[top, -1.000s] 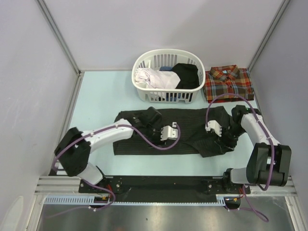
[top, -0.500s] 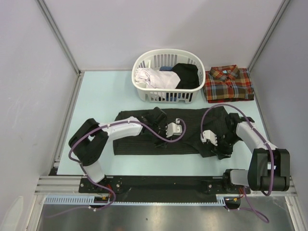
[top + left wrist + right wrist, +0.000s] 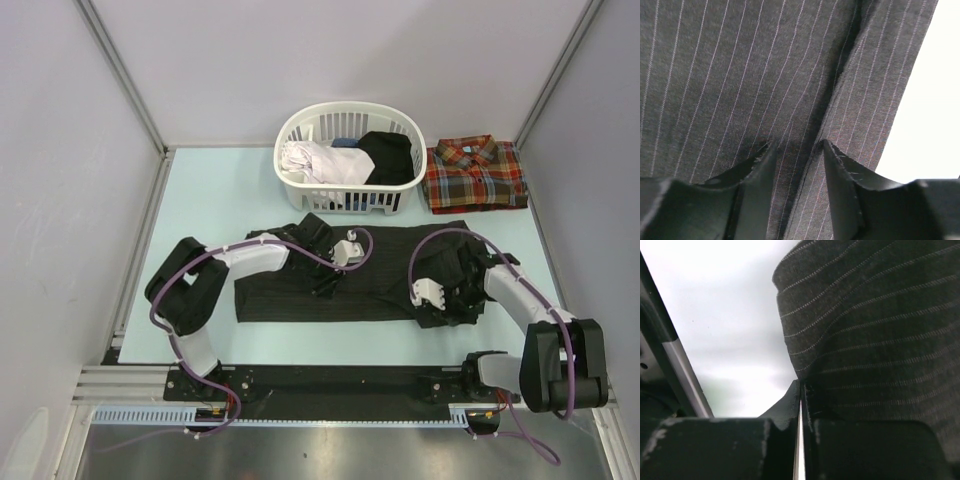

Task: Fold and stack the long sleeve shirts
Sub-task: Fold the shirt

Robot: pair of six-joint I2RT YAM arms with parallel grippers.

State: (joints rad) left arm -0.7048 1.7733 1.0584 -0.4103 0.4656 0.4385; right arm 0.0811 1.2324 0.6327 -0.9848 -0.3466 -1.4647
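Note:
The black pinstriped long sleeve shirt [image 3: 300, 300] lies spread across the middle of the table. My left gripper [image 3: 325, 283] presses down on its centre; in the left wrist view the gripper [image 3: 797, 145] is open, its fingers [image 3: 760, 170] astride a folded edge of the striped cloth [image 3: 740, 75]. My right gripper [image 3: 432, 312] sits at the shirt's bunched right end. In the right wrist view that gripper [image 3: 801, 385] is shut, and the pinstriped cloth [image 3: 875, 325] runs into its tips. The plaid long sleeve shirt [image 3: 475, 175] lies folded at the back right.
A white laundry basket [image 3: 300, 130] holding white, blue and black clothes stands at the back centre, just behind the black shirt. Grey walls close in on the left and right. The pale table [image 3: 200, 210] shows bare at the left.
The right gripper has slid left along the shirt's right end and gone from open to shut. The left wrist has come down lower, its jaws a little narrower.

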